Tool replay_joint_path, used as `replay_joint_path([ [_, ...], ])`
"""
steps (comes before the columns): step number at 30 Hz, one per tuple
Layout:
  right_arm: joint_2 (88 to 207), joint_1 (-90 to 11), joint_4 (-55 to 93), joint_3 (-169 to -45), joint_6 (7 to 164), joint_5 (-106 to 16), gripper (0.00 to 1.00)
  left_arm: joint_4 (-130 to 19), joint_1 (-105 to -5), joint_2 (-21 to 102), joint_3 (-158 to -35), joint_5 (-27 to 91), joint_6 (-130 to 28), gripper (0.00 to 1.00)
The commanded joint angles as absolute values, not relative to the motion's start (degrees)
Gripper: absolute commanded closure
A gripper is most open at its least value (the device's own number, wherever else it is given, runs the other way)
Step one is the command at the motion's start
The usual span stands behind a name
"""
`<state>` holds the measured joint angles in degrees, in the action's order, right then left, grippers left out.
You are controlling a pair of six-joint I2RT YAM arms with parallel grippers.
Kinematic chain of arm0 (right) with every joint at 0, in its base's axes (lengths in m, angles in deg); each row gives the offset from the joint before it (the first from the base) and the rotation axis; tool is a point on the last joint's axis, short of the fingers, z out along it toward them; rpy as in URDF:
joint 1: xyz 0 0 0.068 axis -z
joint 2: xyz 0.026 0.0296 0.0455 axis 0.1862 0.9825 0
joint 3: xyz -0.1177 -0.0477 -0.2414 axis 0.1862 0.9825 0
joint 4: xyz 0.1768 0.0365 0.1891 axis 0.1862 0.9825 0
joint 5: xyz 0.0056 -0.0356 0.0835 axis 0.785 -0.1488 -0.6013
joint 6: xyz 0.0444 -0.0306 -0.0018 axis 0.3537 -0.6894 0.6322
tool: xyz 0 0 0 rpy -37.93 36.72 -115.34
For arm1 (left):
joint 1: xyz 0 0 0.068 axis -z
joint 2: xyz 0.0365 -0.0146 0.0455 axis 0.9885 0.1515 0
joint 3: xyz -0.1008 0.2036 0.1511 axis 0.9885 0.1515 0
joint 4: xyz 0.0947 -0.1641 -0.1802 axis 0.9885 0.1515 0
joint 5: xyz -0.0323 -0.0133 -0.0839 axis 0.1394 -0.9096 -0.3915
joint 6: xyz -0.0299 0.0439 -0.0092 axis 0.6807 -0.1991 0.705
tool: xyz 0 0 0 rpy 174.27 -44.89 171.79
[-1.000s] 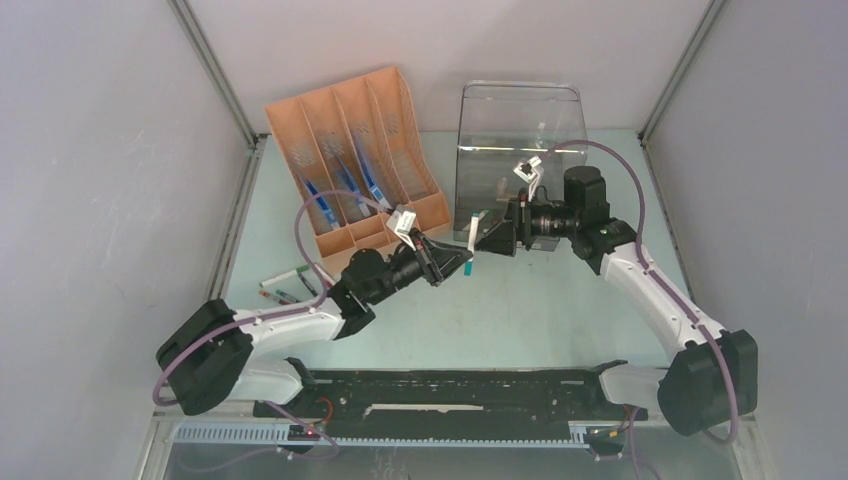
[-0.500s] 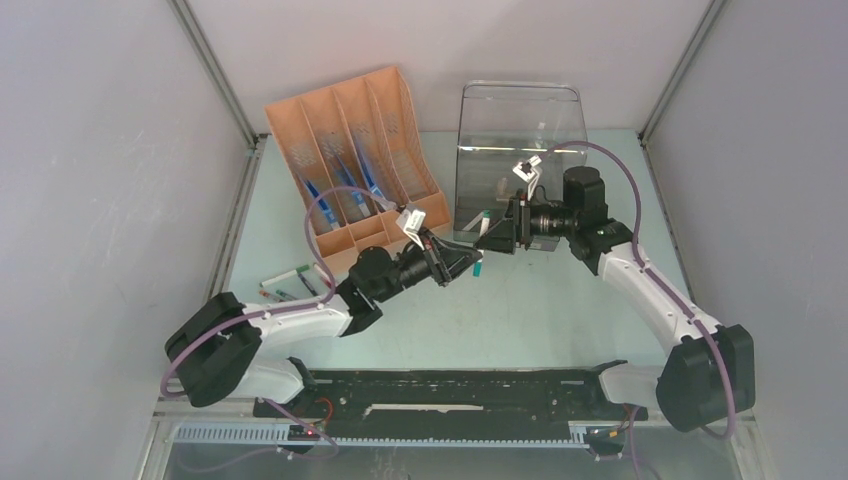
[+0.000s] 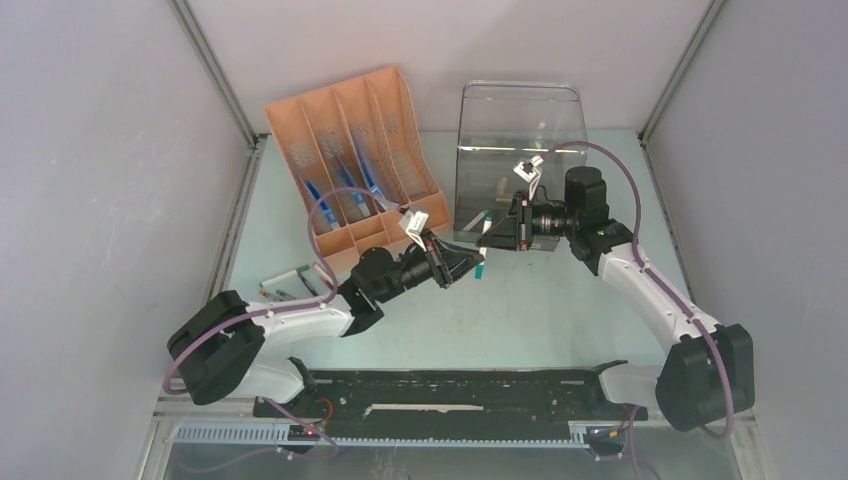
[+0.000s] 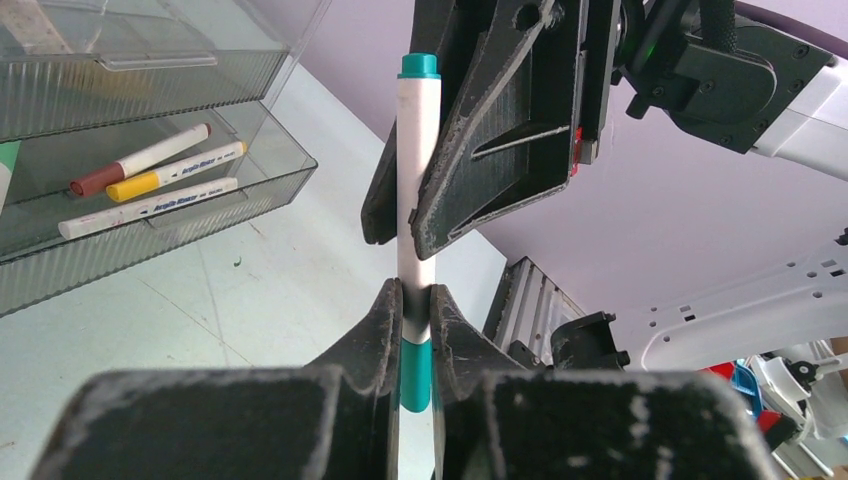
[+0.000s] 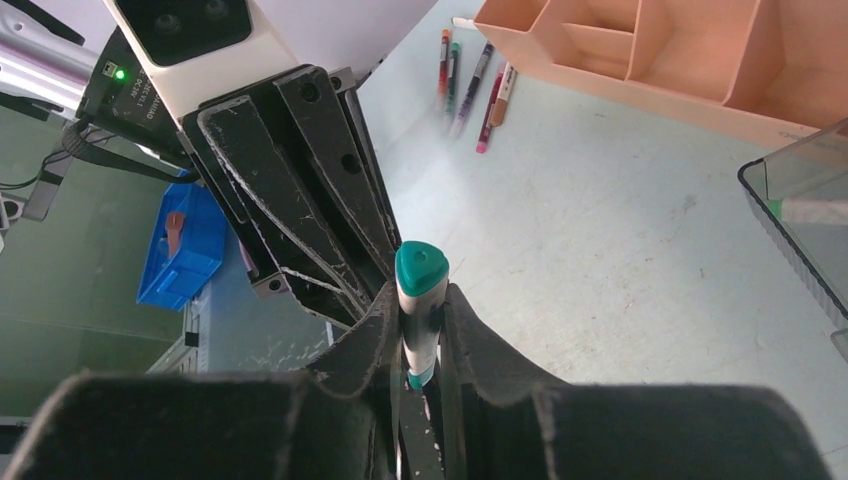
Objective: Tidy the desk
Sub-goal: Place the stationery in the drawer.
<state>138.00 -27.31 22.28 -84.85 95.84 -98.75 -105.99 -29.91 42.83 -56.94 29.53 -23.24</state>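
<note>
The left gripper (image 4: 415, 292) and right gripper (image 5: 418, 295) are almost still, both pinching one teal marker (image 4: 418, 150): a handover, likely nearing stowage.

We see a peach file organizer (image 3: 330, 130) with four slots standing at the back left of the surface (image 3: 560, 300), with blue pens (image 3: 321, 203) leaning in its slots. Beside it on the right stands a clear drawer unit (image 3: 520, 130). In its open lower drawer lie three markers side by side: a brown-capped marker (image 4: 140, 160), a yellow-capped marker (image 4: 175, 170) and a plain white one (image 4: 150, 205). A white marker (image 4: 418, 170) with a teal cap is held by both grippers before that drawer. We count several loose pens (image 3: 285, 285) lying near the organizer's front left corner. A black rail strip (image 3: 450, 390) runs along the near edge, and a blue bin (image 5: 185, 250) sits off the surface.
</note>
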Motion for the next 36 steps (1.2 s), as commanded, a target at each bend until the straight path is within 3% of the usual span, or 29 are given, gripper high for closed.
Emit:
replay_joint_path([
  [1,138.30,-28.45,20.73,-84.72,94.57,-100.00,0.96,-108.50,-29.52,42.22,-58.83,30.41,-23.70,0.86],
  [3,138.28,-28.59,21.41,-84.75,93.12,-99.96,1.00,-108.18,-29.51,41.44,-58.31,31.14,-24.19,0.74],
  [10,137.38,-28.95,36.40,-89.69,74.15,-96.35,1.00,-99.76,-29.60,33.55,-55.73,36.29,-32.26,0.39],
  [14,135.53,-30.30,42.80,-91.28,63.97,-87.52,1.00,-94.43,-29.67,26.66,-52.93,42.19,-38.83,0.21],
  [17,133.95,-31.46,44.62,-91.35,58.60,-79.98,1.00,-90.59,-29.80,20.74,-50.18,50.39,-41.98,0.02],
  [22,131.70,-32.45,45.08,-92.09,52.59,-66.43,1.00,-81.12,-30.45,11.78,-46.85,64.35,-43.46,0.00],
  [30,133.61,-35.16,39.72,-92.08,40.67,-45.08,1.00,-72.50,-34.82,4.98,-43.75,64.78,-41.19,0.00],
  [36,137.77,-36.10,32.85,-92.09,34.97,-37.73,1.00,-70.67,-36.46,3.29,-41.87,65.82,-39.07,0.00],
])
